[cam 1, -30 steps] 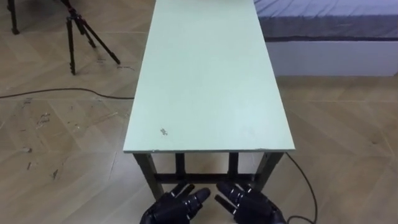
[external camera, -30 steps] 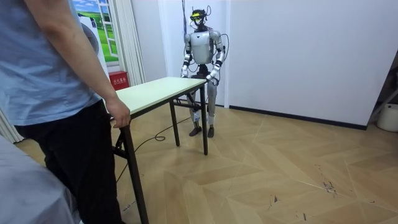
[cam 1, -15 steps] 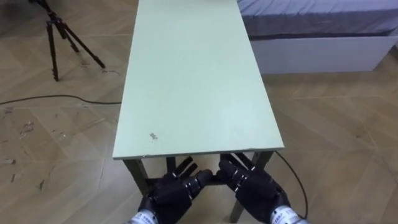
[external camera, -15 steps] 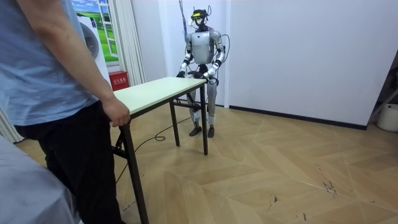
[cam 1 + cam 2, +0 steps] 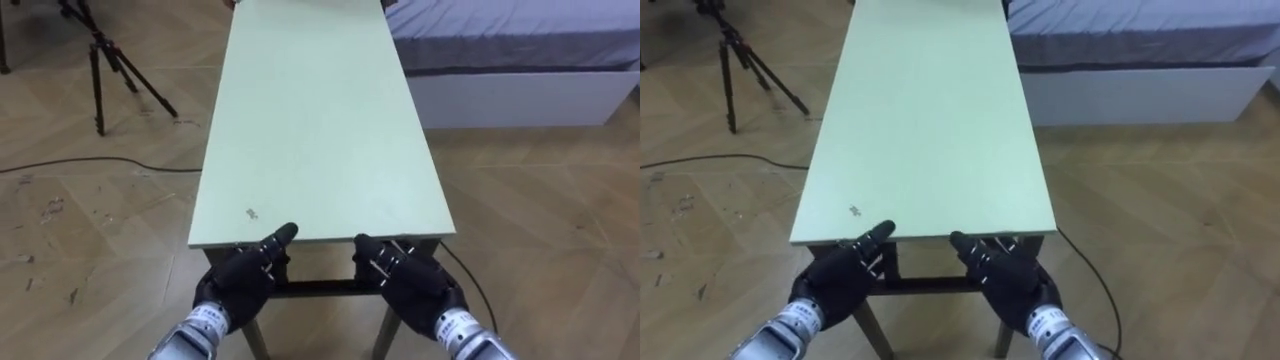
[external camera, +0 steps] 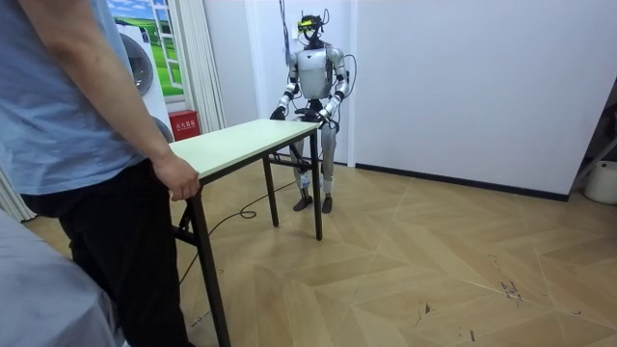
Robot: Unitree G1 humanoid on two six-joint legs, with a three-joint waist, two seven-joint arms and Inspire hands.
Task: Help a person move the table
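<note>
A long pale green table (image 5: 310, 120) on dark legs stretches away from me. I stand at its near short end. My left hand (image 5: 243, 275) is at that edge, left of the middle, thumb lying on the tabletop and fingers tucked under the edge. My right hand (image 5: 412, 282) grips the same edge further right in the same way. In the room view a person in a blue shirt stands at the table's (image 6: 241, 145) other end, with one hand (image 6: 181, 179) on its corner.
A black tripod (image 5: 100, 60) stands on the wooden floor to the table's left, and a dark cable (image 5: 90, 165) runs across the floor there. A bed (image 5: 520, 50) with a white base lies to the right. A red box (image 6: 183, 123) sits by the wall.
Both my hands have risen from below the table's near end up to its edge, and the thumbs now lie over the top. The eye views have shifted slightly.
</note>
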